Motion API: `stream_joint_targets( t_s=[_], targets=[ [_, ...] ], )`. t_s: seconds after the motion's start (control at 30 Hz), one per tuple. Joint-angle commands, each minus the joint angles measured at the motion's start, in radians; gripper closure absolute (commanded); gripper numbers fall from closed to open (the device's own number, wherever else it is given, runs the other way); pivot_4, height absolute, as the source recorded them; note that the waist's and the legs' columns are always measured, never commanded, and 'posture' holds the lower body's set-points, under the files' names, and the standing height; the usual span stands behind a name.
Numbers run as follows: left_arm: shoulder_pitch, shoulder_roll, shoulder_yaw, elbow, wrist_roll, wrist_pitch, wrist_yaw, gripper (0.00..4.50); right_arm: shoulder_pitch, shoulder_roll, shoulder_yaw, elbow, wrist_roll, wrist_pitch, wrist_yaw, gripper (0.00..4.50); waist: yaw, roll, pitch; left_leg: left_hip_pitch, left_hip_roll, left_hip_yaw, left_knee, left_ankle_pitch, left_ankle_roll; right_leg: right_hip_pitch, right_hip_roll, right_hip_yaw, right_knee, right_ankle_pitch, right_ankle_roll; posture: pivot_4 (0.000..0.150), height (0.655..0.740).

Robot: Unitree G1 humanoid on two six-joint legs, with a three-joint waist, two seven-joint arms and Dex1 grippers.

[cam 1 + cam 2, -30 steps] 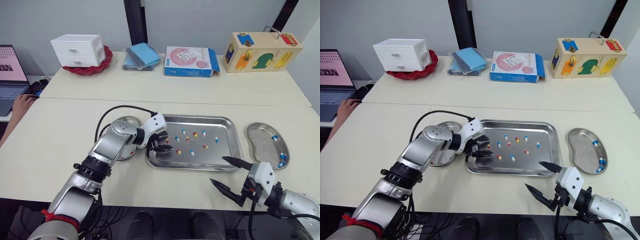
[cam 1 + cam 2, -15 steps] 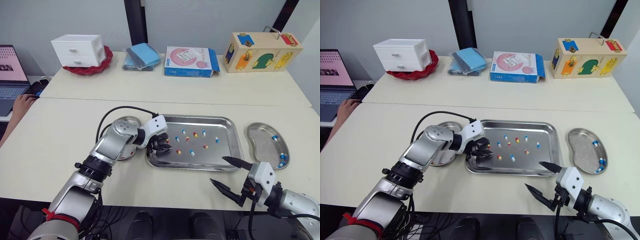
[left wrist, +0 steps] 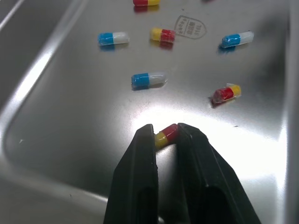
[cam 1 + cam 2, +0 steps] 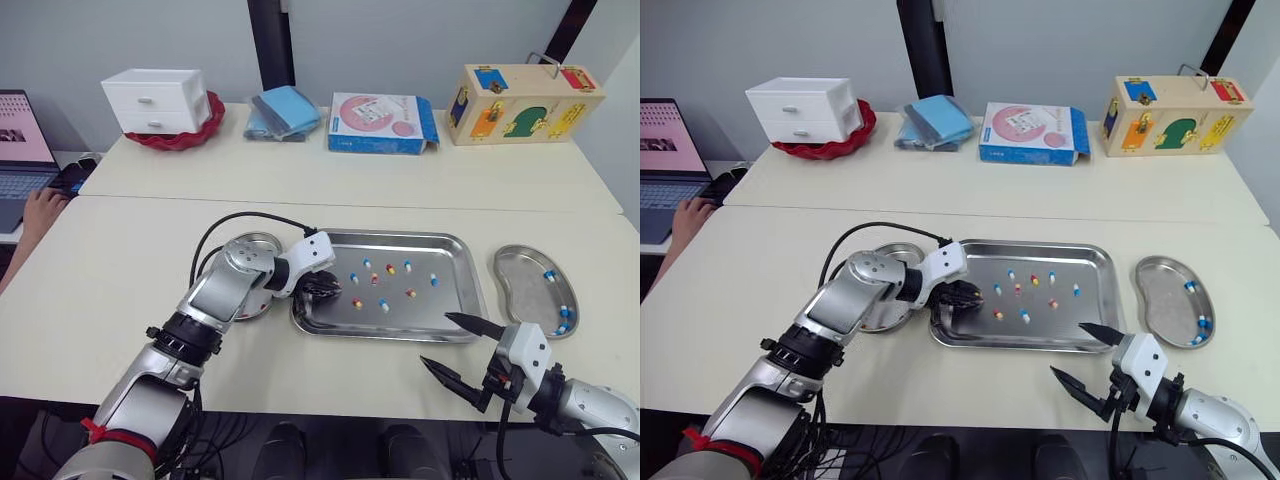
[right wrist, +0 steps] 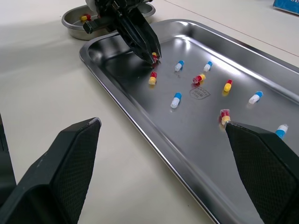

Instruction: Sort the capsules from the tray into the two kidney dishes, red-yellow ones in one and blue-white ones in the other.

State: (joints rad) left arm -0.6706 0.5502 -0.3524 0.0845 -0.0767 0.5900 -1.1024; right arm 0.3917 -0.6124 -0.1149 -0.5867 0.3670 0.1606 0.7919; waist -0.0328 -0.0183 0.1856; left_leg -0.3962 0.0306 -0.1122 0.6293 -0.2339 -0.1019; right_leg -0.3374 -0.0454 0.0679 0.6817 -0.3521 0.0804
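Note:
A steel tray [image 4: 392,331] holds several red-yellow and blue-white capsules. My left gripper [image 4: 325,290] is down in the tray's left end, shut on a red-yellow capsule [image 3: 168,134] that rests on the tray floor. Other capsules, such as a blue-white one [image 3: 148,79], lie just beyond it. Left of the tray, the left kidney dish [image 4: 247,245] holds a red-yellow capsule [image 5: 84,18]. At the right, a second kidney dish [image 4: 518,275] holds blue-white capsules [image 4: 561,316]. Near the table's front edge, below the tray's right corner, my right gripper [image 4: 437,341] hangs open, holding nothing.
Along the back table stand a white drawer box [image 4: 156,100] on a red bowl, blue cloths [image 4: 284,110], a pink-blue box [image 4: 383,123] and a wooden toy box [image 4: 522,102]. At the far left are a laptop [image 4: 20,150] and a person's hand [image 4: 42,208].
My left gripper's fingers have closed around a red-yellow capsule at the tray's left end. The right arm has not moved.

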Motion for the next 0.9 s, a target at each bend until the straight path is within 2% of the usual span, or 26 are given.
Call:
stream_joint_targets(
  t_s=[0.03,0.23,0.43,0.63,0.8,0.83,0.9],
  targets=[
    [-0.016,0.070,0.112,-0.145,-0.078,0.115,-0.014,4.15,-0.012,-0.018,0.003,-0.034,0.010,-0.026,0.029,0.00,0.000,0.000,0.000,0.000,0.000,0.000,0.000,0.000,0.000,0.000,0.000,0.000,0.000,0.000,0.000,0.150,0.7337],
    [0.037,0.233,0.269,-0.215,-0.172,0.273,-0.013,4.15,-0.054,-0.059,0.060,-0.041,0.031,-0.032,0.122,0.00,-0.004,0.001,0.000,0.001,0.000,0.000,0.000,0.000,0.000,0.000,0.000,0.000,0.000,0.000,0.000,0.150,0.7337],
    [0.139,0.343,0.380,-0.206,-0.214,0.314,0.020,4.15,-0.145,-0.064,0.162,-0.055,0.040,-0.038,0.187,0.00,0.000,0.000,0.001,0.001,0.000,0.000,0.000,0.000,0.000,0.000,0.000,0.000,0.000,0.000,0.000,0.150,0.7337],
    [0.184,0.344,0.429,-0.209,-0.256,0.330,0.065,4.17,-0.267,0.014,0.207,-0.023,0.044,-0.019,0.128,0.00,0.003,0.000,0.001,0.000,0.000,-0.001,0.000,0.000,0.000,0.000,0.000,-0.002,0.000,0.000,0.000,0.150,0.7337],
    [0.194,0.343,0.438,-0.214,-0.287,0.342,0.075,4.17,-0.282,0.041,0.223,-0.022,0.038,-0.016,0.104,0.00,0.002,0.000,0.001,-0.001,0.000,-0.002,0.000,0.000,0.000,-0.001,0.000,-0.002,0.000,0.000,0.000,0.150,0.7337],
    [0.190,0.340,0.441,-0.210,-0.294,0.340,0.077,3.64,-0.285,0.047,0.226,-0.020,0.035,-0.016,0.099,0.00,0.002,0.000,0.001,-0.001,0.000,-0.002,0.000,0.000,0.000,-0.001,0.000,-0.002,0.000,0.000,0.000,0.150,0.7337],
    [0.185,0.350,0.433,-0.203,-0.302,0.313,0.063,3.24,-0.290,0.055,0.232,-0.018,0.030,-0.015,0.090,0.00,0.001,0.000,0.001,-0.001,0.000,-0.002,0.000,0.000,0.000,-0.001,0.000,-0.002,0.000,0.000,0.000,0.150,0.7337]
  ],
)
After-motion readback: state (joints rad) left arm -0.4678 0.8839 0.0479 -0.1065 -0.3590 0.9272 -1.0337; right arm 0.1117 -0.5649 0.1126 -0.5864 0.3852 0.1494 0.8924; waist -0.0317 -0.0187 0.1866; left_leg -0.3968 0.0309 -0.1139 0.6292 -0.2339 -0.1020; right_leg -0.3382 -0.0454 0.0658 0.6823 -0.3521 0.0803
